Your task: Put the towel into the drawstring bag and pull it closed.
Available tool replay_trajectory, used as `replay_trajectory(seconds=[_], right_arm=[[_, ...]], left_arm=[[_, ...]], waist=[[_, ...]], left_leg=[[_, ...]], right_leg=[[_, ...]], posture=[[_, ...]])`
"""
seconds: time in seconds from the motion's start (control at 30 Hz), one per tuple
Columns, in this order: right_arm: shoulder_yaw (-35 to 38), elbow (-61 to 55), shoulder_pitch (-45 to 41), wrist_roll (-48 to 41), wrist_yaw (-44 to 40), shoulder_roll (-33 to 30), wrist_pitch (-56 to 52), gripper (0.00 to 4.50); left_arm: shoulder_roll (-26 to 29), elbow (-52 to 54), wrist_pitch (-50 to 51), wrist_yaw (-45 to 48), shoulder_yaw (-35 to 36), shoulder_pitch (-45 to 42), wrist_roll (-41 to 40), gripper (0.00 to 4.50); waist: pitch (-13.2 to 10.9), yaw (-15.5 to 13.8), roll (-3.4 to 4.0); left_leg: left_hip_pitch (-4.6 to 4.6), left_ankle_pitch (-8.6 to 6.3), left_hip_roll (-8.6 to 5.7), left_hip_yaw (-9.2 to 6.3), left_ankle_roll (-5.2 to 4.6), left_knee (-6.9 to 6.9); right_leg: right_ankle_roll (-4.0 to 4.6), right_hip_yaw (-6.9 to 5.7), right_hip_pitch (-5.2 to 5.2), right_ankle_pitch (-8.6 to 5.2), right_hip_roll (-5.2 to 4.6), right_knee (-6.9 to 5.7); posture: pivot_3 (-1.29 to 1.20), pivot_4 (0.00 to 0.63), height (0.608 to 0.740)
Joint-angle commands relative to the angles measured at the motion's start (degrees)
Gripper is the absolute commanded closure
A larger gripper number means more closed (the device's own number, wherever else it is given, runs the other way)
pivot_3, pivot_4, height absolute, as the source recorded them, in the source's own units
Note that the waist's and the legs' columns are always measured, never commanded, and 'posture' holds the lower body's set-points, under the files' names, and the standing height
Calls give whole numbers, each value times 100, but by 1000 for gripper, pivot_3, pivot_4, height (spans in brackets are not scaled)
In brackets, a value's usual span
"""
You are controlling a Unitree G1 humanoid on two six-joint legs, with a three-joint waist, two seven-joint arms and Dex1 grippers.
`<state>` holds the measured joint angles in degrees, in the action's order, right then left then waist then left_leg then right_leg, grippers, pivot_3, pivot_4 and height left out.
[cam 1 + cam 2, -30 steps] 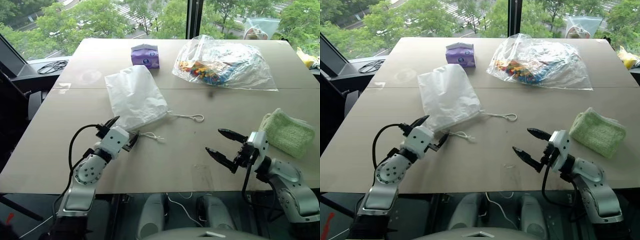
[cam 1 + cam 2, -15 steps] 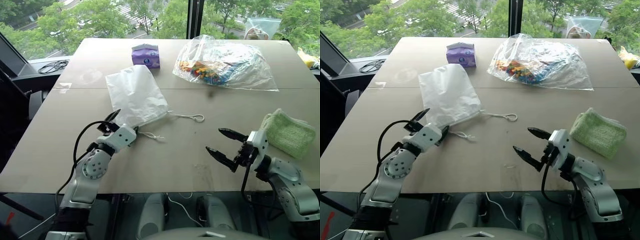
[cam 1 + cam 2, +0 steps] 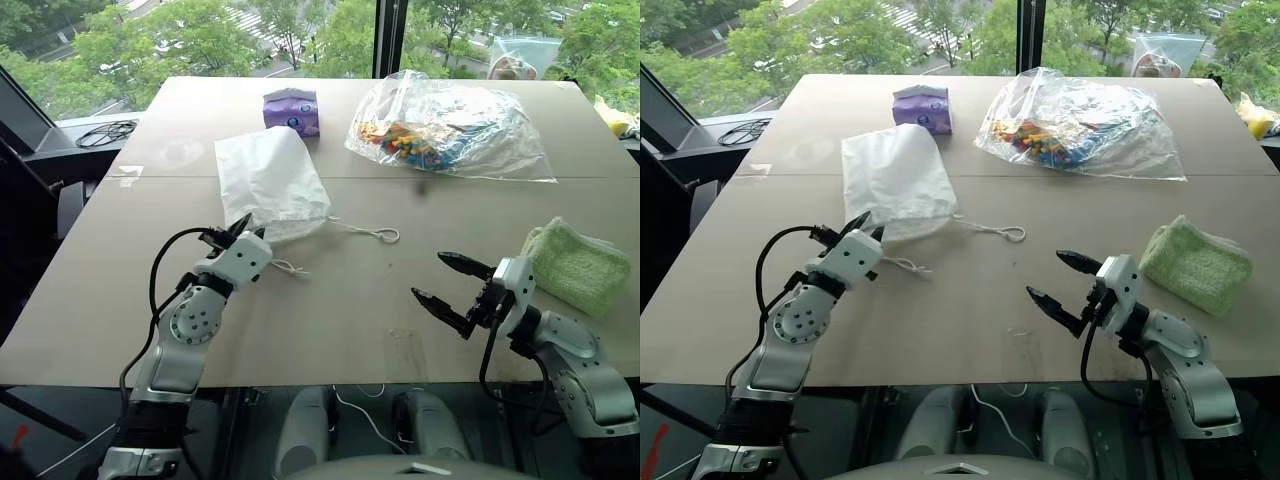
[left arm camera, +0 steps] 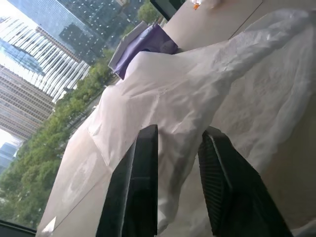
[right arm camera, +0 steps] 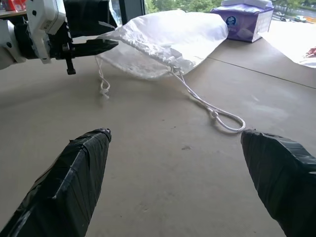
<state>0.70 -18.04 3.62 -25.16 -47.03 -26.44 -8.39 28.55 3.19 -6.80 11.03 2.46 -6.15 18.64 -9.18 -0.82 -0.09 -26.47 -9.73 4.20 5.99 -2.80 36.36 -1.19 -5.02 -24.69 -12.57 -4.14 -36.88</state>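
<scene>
The white drawstring bag lies flat at the table's left centre, its mouth toward me. One long cord trails off to the right. My left gripper is at the near left corner of the mouth, shut on the bag's fabric, which sits pinched between its black fingers. The right wrist view shows that corner lifted slightly at the left gripper. The light-green towel rests at the table's right edge. My right gripper hovers open and empty just left of the towel, pointing toward the cord.
A purple tissue pack stands behind the bag. A large clear plastic bag of colourful items lies at the back right. A black cable sits on the ledge beyond the table's left edge.
My left gripper moved forward and up to the bag's mouth and closed on its corner, nudging the bag away slightly. The right gripper stayed still and open.
</scene>
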Motion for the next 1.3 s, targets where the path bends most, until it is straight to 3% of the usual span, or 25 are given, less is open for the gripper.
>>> replay_trajectory(seconds=[0.03, 0.1, 0.23, 0.53, 0.73, 0.87, 1.13, 1.3], right_arm=[[94, -53, -43, 12, 80, 50, 166, 0], [163, -33, -65, 87, 198, 76, 235, 0], [698, 569, -403, 1482, 1755, -53, 449, 0], [1767, 80, -62, 1361, 1992, -737, -378, 0], [1970, -205, 923, 1570, 1778, -913, -223, 0], [1902, 213, 1115, 2075, 1715, -1250, 224, 0], [1604, 1841, 79, 2684, 2011, -1545, 654, 0], [1467, 2865, -872, 2404, 1881, -1387, -10, 0]], left_arm=[[-7, 8, -2, -38, 77, -111, -101, 4481], [-15, 23, 56, -11, 76, -172, -148, 4481], [-183, 204, 466, 178, 148, -482, -540, 4481], [-487, 657, 1390, 341, 76, -1140, -876, 4481], [-523, 688, 1537, 410, 69, -1195, -944, 4481], [-532, 602, 1505, 410, 15, -1209, -981, 4481], [-520, 540, 1439, 424, -20, -1129, -1026, 4481], [-472, 489, 1404, 405, 56, -934, -1044, 4481]], waist=[[0, -2, -1], [0, -2, 0], [0, -5, 0], [3, -14, -4], [2, -5, -4], [2, 17, -4], [2, 21, -6], [3, 32, -11]], left_leg=[[0, 0, 0, 0, 0, 0], [0, 0, 0, 0, 0, 0], [0, 1, 0, 2, 0, 12], [-1, 4, -8, 3, -5, 26], [0, 16, -4, 0, -26, 24], [1, 2, -3, 4, -2, 39], [9, 1, 1, 1, -1, 53], [16, 2, -7, 5, -3, 57]], right_leg=[[0, 0, 1, 0, 1, 0], [0, 0, 6, 0, 3, -1], [-1, 0, 4, 1, 4, -8], [-10, 13, 15, 6, 14, -21], [-30, 16, 14, 17, 31, -22], [-11, 25, 14, 6, 27, -23], [-15, 22, 14, 9, 13, -23], [-10, 36, 21, 18, 18, -42]], posture=[[0, 150, 739], [0, 150, 739], [0, 150, 739], [0, 150, 739], [0, 150, 739], [0, 150, 739], [0, 150, 739], [0, 150, 739]])
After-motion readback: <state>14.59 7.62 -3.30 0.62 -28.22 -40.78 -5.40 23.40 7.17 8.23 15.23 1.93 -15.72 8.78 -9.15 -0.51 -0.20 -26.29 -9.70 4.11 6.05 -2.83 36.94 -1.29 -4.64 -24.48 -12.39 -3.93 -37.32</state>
